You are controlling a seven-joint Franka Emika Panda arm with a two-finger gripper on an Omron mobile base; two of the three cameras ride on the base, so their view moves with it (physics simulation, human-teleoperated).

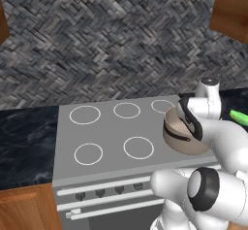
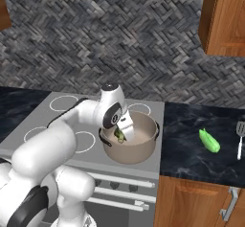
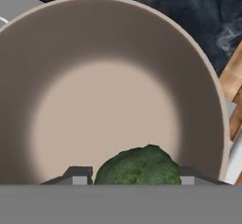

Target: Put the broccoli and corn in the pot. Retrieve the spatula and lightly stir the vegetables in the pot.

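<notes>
The gripper (image 3: 134, 178) hangs inside the mouth of the pot (image 3: 113, 38), its jaws pinching the broccoli (image 3: 139, 166), a dark green lump held between the two tips above the pale, bare pot floor. In the right base view the same lump (image 2: 119, 135) sits at the hand, low inside the pot (image 2: 143, 149), which stands on the stove (image 2: 43, 125) at its right edge.

Judging from this, the first step is nearly done: the broccoli is over the pot but not yet let go. Nothing else lies in the pot.

Farther right, on the dark bench (image 2: 191, 125), a bright green stubby piece (image 2: 209, 141) lies well apart from the pot; I take it for the corn, still to be fetched. Beyond it the spatula (image 2: 239, 140) lies untouched near the edge, so the stirring is also left.

The hand view shows the pot's floor; the right base view shows the bench items; the left base view shows the pot's dark handle (image 1: 191, 122) and the burner rings (image 1: 85, 114).
</notes>
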